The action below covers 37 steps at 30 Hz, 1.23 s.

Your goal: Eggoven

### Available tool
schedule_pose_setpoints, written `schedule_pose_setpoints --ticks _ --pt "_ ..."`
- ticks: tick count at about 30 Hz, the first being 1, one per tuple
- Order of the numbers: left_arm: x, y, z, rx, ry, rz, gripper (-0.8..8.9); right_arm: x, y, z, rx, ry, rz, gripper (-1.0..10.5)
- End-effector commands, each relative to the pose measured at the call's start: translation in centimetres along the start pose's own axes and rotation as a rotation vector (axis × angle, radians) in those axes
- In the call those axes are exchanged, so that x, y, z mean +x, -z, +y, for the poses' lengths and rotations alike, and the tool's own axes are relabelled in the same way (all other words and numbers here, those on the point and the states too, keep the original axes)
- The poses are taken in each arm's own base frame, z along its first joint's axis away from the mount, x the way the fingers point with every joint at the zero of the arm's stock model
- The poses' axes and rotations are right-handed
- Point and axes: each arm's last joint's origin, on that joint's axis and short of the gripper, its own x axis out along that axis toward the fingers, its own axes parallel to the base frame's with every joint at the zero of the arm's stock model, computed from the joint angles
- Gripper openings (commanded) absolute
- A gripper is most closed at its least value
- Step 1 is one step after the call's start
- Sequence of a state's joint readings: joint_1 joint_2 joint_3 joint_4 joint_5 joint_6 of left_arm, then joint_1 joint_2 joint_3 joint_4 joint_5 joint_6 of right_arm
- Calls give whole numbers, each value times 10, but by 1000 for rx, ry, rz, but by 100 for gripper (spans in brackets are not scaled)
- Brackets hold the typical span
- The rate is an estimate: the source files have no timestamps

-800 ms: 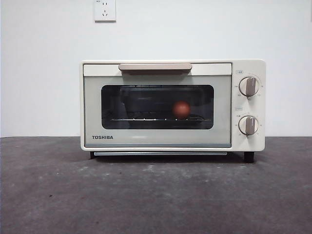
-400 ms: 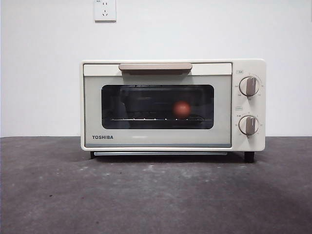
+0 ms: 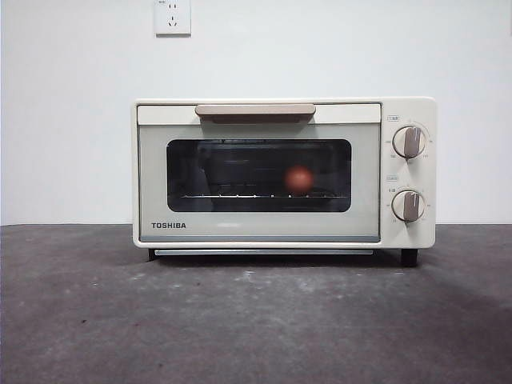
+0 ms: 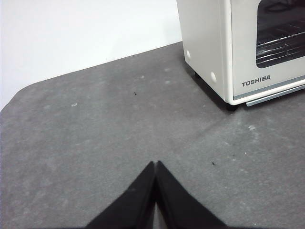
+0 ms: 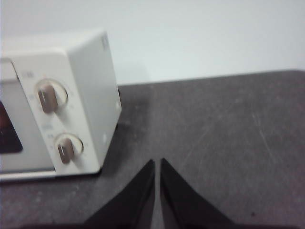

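Both my grippers hang empty with their jaws pressed together: the left gripper [image 4: 155, 164] over bare table [image 4: 95, 124] off the oven's plain side, the right gripper [image 5: 157, 162] over the table off its knob side. The toaster oven [image 3: 284, 172] stands ahead of both, with its door closed and the beige handle [image 3: 255, 110] running level along the door's top edge. The egg [image 3: 298, 179] sits inside on the wire rack, behind the dark glass, nearer the knob end than the middle. From my left gripper the oven lies ahead and off toward my right; from my right gripper it lies ahead and off toward my left, the two knobs [image 5: 47, 96] closest to it. Neither gripper touches anything, and I cannot say which stands nearer the oven. Judging by how things lie, the egg is already in place and the door shut, so little seems left. If the door must be opened, the handle's long axis lies crosswise to my reach, so I would come down on it from above. If a knob needs turning, it falls to my right gripper.
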<state>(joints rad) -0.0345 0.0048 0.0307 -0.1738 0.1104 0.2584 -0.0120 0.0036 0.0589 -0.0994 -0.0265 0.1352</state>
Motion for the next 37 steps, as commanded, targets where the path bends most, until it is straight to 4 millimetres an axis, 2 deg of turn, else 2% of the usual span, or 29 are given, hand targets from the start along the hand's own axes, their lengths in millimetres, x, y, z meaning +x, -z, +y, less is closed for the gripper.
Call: schedule_pose_setpoints --ticks 1,6,14,37 --pt "2 8 -2 -13 5 23 8 2 6 -1 -4 -1 11 4" --pt "2 8 -2 -13 5 23 8 4 17 -2 -4 5 57 4" --pt "2 8 -2 -13 5 23 8 3 24 -3 -11 14 126 4" --pt "2 8 -2 -13 5 23 8 3 21 -3 -11 11 101 4"
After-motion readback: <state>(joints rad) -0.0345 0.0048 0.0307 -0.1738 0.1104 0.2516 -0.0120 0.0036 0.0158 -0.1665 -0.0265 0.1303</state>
